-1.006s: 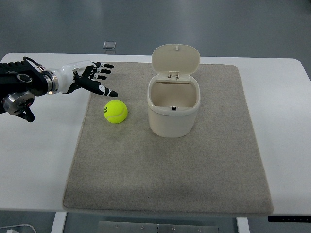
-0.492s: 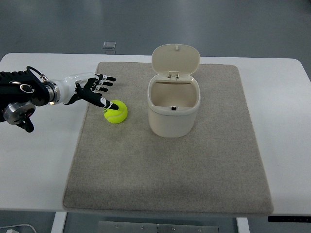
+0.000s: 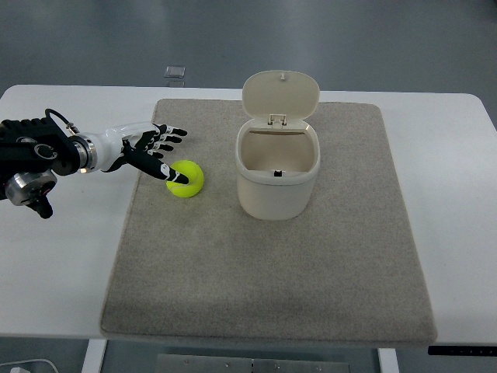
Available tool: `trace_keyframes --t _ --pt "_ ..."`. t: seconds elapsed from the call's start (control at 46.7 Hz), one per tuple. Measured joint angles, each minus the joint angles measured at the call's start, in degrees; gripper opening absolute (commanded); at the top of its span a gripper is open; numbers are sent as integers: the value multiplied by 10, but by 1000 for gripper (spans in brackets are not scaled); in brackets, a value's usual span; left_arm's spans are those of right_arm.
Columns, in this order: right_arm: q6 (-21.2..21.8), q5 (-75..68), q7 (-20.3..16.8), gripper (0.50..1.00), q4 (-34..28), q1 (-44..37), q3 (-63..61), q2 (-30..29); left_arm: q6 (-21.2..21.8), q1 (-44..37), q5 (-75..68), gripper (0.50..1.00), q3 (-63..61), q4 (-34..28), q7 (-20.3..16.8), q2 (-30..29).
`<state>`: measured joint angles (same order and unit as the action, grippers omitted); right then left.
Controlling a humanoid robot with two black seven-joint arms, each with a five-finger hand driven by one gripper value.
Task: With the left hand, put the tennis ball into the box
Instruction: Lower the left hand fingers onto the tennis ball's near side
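One fuzzy yellow-green tennis ball sits just left of our cream plastic lidded box. Our left hand has dropped onto it since a second ago, fingers spread, thumb touching, nothing grasped yet. Closing comes next, probably.

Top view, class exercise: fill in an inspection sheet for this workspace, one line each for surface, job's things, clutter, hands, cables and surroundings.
Surface: white table carrying a grey mat.
Job's things: tennis ball on the mat, left of the box; box lid stands open, interior looks empty.
Clutter: small clear object at the table's far edge.
Hands: left hand open, fingers spread, one fingertip at the ball; right hand not in view.
Cables: thin black cable looping at the left wrist.
Surroundings: grey floor; metal framework, a white cable and a black strip at the near edge.
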<state>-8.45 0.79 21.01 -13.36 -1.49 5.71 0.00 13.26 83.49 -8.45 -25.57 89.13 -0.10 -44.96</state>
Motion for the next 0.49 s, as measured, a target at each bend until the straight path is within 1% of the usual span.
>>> trace_keyframes --t 0.492 --pt "0 0 0 938 0 0 0 0 0 -5 -16 986 -1 0 -3 0"
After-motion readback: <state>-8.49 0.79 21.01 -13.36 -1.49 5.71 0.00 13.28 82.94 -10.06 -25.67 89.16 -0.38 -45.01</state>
